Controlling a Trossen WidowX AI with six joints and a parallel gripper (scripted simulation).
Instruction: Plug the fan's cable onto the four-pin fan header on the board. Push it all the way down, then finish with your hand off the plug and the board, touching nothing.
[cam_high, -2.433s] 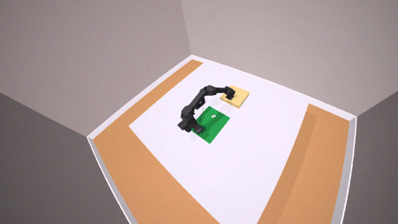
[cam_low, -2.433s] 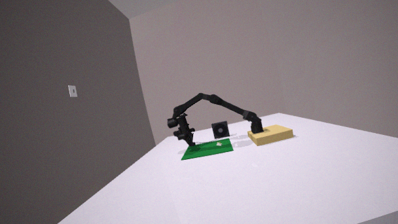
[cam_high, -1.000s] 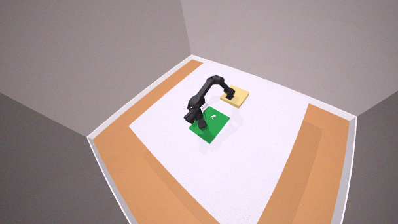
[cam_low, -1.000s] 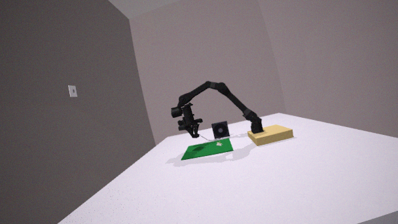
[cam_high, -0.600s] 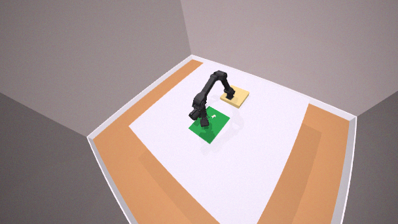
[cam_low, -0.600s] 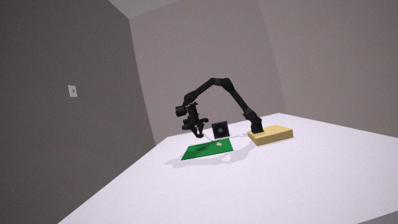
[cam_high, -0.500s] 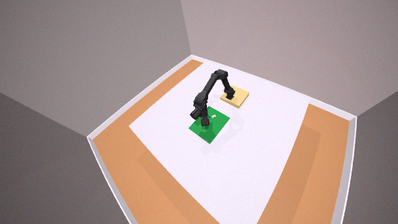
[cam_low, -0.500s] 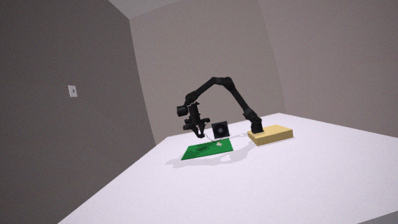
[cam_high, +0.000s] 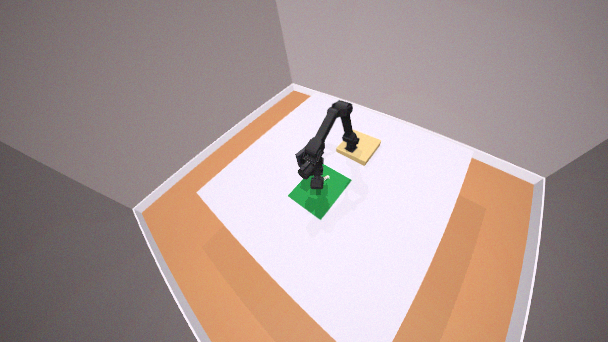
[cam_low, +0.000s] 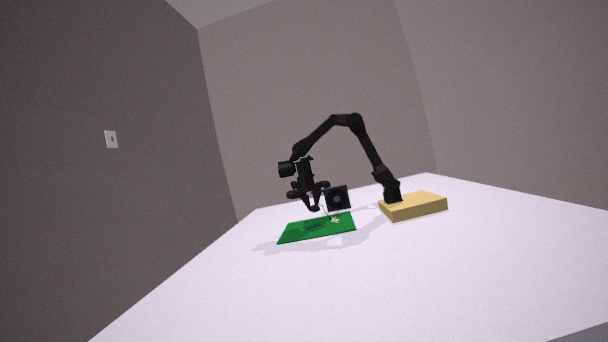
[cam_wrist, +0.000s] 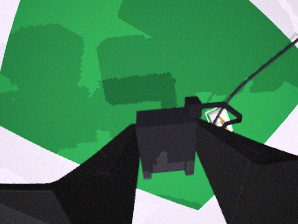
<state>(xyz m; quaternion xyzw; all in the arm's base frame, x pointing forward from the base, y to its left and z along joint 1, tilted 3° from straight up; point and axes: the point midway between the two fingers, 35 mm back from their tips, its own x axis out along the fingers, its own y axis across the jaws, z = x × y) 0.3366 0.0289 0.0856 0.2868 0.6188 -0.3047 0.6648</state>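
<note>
One board (cam_low: 317, 227), one fan (cam_low: 336, 198), one plug (cam_wrist: 166, 143), one header (cam_low: 334, 219).

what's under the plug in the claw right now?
Green circuit board lies below the dark rectangular plug clamped in the claw, above the board. The small pale four-pin header shows just right of it, not underneath. The plug hides the board directly beneath.

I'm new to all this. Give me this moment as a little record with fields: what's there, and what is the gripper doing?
gripper: gripper shut on the dark plug, held above the board
board: green board, flat on the white table
header: small pale header, just right of the plug
fan: black fan at the board's edge, thin cable attached
plugged in: not yet
</note>
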